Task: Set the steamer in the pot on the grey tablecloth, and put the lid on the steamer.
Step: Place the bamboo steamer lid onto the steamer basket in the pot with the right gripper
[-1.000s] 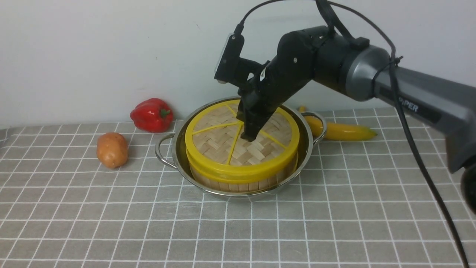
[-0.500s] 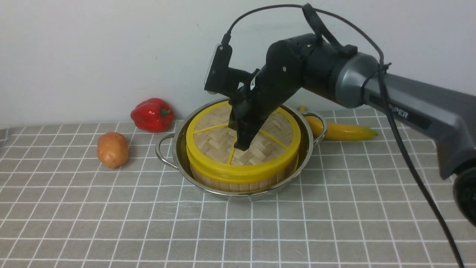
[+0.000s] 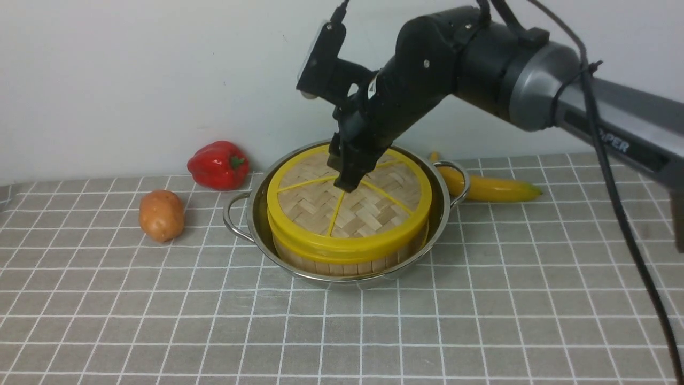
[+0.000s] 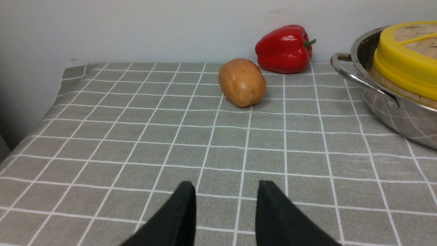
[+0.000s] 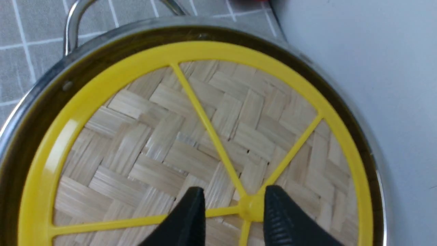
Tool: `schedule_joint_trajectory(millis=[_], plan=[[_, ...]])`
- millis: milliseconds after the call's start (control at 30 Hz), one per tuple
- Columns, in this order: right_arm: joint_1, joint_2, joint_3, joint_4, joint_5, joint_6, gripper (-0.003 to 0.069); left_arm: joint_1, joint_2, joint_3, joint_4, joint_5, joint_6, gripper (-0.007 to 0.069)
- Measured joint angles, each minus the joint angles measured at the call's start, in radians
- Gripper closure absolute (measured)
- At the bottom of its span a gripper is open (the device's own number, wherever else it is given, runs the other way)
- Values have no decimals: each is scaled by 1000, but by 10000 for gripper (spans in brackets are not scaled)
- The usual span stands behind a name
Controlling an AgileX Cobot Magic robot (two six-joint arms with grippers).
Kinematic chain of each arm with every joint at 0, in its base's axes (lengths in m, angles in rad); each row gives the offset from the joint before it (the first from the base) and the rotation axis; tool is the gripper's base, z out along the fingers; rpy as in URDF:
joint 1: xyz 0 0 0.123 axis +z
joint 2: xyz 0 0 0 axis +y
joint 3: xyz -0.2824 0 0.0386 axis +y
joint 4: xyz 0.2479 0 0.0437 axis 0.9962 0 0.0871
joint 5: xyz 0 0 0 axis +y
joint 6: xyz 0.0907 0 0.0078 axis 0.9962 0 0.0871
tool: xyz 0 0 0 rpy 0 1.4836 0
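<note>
Front view: at twelve o'clock, my right gripper [image 3: 346, 182] gapes empty above the light, stiff lid [image 3: 320, 208]; I'd pinch its knob [image 5: 251, 206].

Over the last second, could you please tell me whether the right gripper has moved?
Yes. Against the lid, resting in the pot, the right gripper has risen: its tips, earlier down on the weave, now hang above its centre, open.

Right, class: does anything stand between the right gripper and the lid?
Nothing visible does. The open right gripper hangs directly over the lid, which sits on the steamer in the pot.
</note>
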Motion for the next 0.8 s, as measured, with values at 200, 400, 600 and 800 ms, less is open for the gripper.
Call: schedule_joint_trajectory(millis=[200,400,600,800], plan=[[-2,30,1,-14,-29,35,413,0,0,0,0,0,0,382],[-18,34,1,-19,-55,45,424,0,0,0,0,0,0,382],[-35,39,1,-17,-65,61,405,0,0,0,0,0,0,382],[-37,63,1,11,-75,62,403,0,0,0,0,0,0,382]])
